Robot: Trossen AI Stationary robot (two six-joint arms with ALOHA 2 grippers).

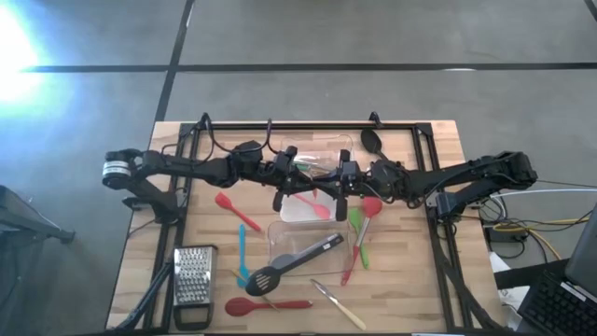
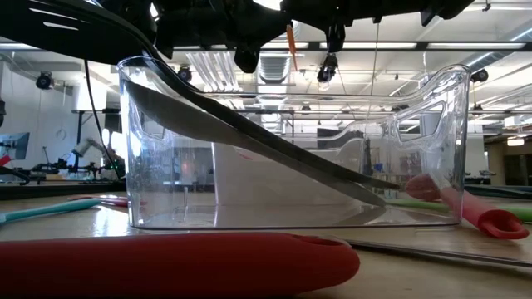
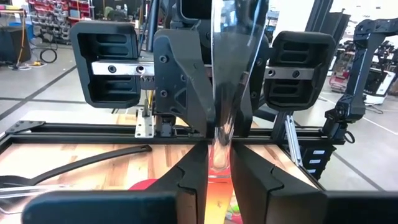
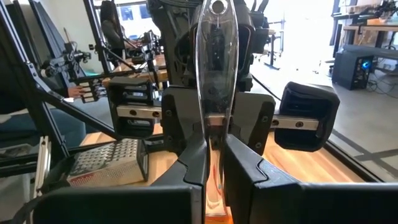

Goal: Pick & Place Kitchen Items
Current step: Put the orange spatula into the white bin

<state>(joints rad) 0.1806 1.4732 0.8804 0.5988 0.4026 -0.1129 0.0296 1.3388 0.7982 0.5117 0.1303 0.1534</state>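
Between both end effectors, clear-handled utensil (image 1: 317, 161) mostly hidden.

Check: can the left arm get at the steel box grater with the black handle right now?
Probably not yet. The left gripper is on the clear-handled utensil, as is the right gripper. The box grater itself lies unobstructed.

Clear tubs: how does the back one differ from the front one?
The back tub is partly hidden by the left gripper and right gripper; the front tub stands free. The front tub holds a black slotted spoon; the back tub shows none. Both are clear plastic.
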